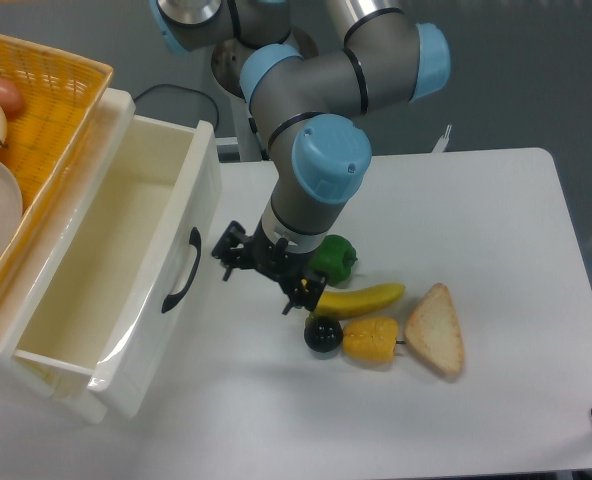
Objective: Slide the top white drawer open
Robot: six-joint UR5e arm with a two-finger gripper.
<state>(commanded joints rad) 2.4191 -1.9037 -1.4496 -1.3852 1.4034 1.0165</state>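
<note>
The table (496, 200) carries the small white cabinet at its left end, with an orange wicker basket (46, 110) resting on the cabinet's top. The top white drawer (106, 290) stands pulled far out from the cabinet toward the table's middle, its bare white inside fully exposed and its curved black handle (181, 270) free on the front face. Judged from that, the sliding is done and little is left beyond clearing the arm away. The UR5e arm (316, 130) hangs over the table just right of the drawer front. Its gripper (266, 282) sits near the handle but apart from it, jaws spread and holding nothing. Right of the gripper lie a green pepper (334, 255), a banana (361, 297), a bread slice (436, 335), a yellow pepper (371, 340) and a small dark round fruit (323, 335).
</note>
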